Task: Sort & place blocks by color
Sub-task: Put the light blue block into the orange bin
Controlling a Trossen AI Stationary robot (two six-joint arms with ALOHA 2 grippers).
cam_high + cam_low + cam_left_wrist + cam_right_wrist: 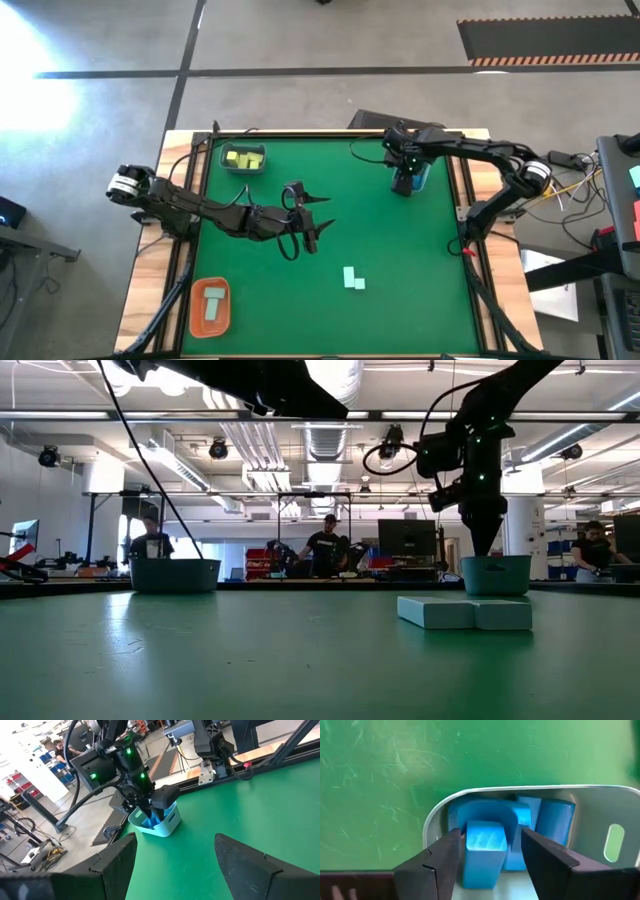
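My right gripper (490, 852) sits inside the blue-block tray (600, 800), fingers parted either side of a blue block (482, 852) standing among others; I judge it just freed. Left gripper (318, 222) hangs open mid-table, empty, near the mint blocks (352, 278)

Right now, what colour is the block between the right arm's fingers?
Blue. The block sits between the fingers over the tray, best seen in the right wrist view.
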